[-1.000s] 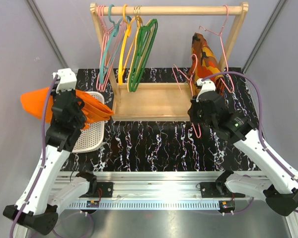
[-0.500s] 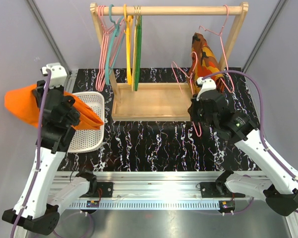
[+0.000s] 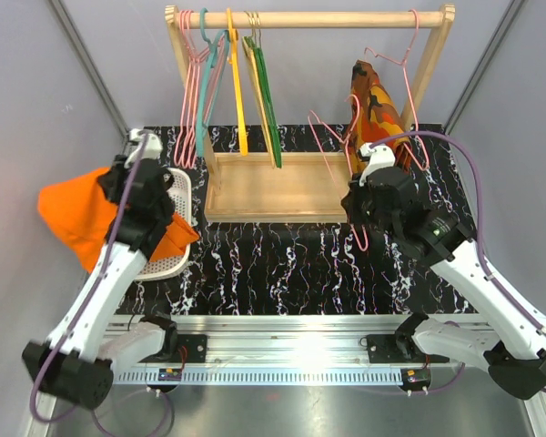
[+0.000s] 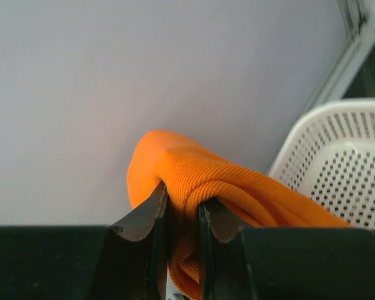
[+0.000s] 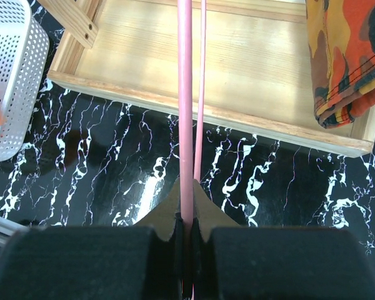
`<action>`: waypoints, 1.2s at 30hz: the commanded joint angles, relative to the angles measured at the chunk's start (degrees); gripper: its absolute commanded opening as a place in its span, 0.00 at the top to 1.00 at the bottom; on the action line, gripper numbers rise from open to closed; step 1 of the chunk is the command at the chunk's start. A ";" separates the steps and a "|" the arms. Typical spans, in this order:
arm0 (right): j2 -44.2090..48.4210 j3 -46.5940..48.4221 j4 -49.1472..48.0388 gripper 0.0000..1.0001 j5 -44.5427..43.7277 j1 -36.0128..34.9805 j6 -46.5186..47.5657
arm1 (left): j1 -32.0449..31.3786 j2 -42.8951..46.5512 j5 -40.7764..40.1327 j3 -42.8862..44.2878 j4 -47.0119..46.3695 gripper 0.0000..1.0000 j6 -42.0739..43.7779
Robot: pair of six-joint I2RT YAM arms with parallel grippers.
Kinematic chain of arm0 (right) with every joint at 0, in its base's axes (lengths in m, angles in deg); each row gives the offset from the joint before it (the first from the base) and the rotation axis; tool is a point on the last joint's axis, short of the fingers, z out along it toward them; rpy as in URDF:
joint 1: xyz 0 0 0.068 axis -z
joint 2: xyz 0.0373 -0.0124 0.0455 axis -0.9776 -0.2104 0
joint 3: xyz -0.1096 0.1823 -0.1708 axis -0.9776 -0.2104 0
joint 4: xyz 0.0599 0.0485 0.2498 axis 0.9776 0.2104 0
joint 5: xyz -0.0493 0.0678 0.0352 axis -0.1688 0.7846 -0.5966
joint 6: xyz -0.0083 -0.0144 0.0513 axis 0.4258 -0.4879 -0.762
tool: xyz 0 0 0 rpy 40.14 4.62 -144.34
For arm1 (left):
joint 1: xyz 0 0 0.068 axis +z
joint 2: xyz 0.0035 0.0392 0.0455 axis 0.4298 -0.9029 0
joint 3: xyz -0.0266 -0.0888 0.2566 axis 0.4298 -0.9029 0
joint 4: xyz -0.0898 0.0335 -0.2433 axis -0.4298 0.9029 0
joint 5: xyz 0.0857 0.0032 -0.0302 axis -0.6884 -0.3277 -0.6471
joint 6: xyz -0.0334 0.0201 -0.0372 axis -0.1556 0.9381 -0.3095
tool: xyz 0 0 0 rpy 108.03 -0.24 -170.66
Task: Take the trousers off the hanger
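Gripping a thick fold of the trousers (image 4: 194, 178), the L gripper (image 4: 181, 203) has its jaws narrowed onto the bright orange cloth, which bulges up between and over the fingertips. From the overhead cam the garment hangs as a floppy bundle at the left edge of the black marbled table (image 3: 282, 264), most of it out past that edge against the grey wall, w/ one corner draped over the white perforated basket (image 3: 180, 259) just beside the arm. Well apart, on the right side, the R gripper (image 5: 186, 209) is pinched tight on the hanger (image 5: 185, 94), a thin pink wire frame whose two strands run straight up from the jaws in the wrist cam; the frame carries no cloth & stands in front of the wooden rack (image 3: 309, 18), over the near lip of its base tray (image 3: 273, 187). An orange-red-brown patterned garment (image 3: 375, 109) hangs at the rack's right end, its lower fold inside the tray. Pink, teal, yellow & green hangers (image 3: 237, 82) crowd the rail's left end
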 commanded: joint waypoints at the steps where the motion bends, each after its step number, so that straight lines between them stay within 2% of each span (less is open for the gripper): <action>1: 2.43 -0.44 -3.94 1.00 1.44 0.15 0.61 | 0.19 -6.63 0.09 1.65 -5.02 1.00 -0.61; 7: 4.81 -0.97 -3.86 1.00 1.62 0.15 0.95 | 0.19 -12.45 3.69 3.94 2.54 1.00 -6.06; 11: 5.95 -0.70 -3.16 1.00 1.27 0.15 1.39 | 0.19 -15.61 8.87 6.39 9.72 1.00 -10.10; 14: 6.65 -0.79 -2.98 1.00 1.01 0.15 1.57 | 0.45 -20.09 9.23 7.98 13.95 1.00 -13.61; 19: 7.62 -0.44 -2.10 1.00 1.09 0.24 1.66 | 2.20 -28.17 11.95 9.57 19.41 1.00 -22.75; 22: 8.32 0.26 -1.49 1.00 0.83 0.15 1.83 | 5.54 -30.21 18.88 10.10 20.56 1.00 -27.15; 24: 8.76 0.70 -0.96 1.00 1.09 0.15 2.01 | 7.82 -30.64 26.70 11.06 19.59 0.84 -28.91; 26: 8.94 1.23 -0.61 1.00 1.18 0.24 2.10 | 8.36 -32.05 31.35 12.46 20.29 0.74 -29.70; 27: 8.85 1.49 -0.61 1.00 1.27 0.15 2.01 | 8.62 -32.92 32.16 13.17 20.91 0.63 -29.79; 29: 8.94 2.02 -0.43 1.00 1.45 0.15 2.01 | 8.62 -34.86 33.05 16.07 23.89 0.52 -30.75; 30: 8.85 2.20 -0.26 1.00 1.36 0.24 2.01 | 8.62 -34.87 33.23 16.77 24.51 0.42 -30.94; 34: 8.24 3.51 0.10 1.00 0.48 0.15 2.80 | 9.68 -29.87 38.04 15.56 22.59 0.21 -34.80; 36: 7.62 4.04 0.54 1.00 -0.66 0.15 3.24 | 11.25 -26.18 41.03 15.11 22.23 0.13 -36.64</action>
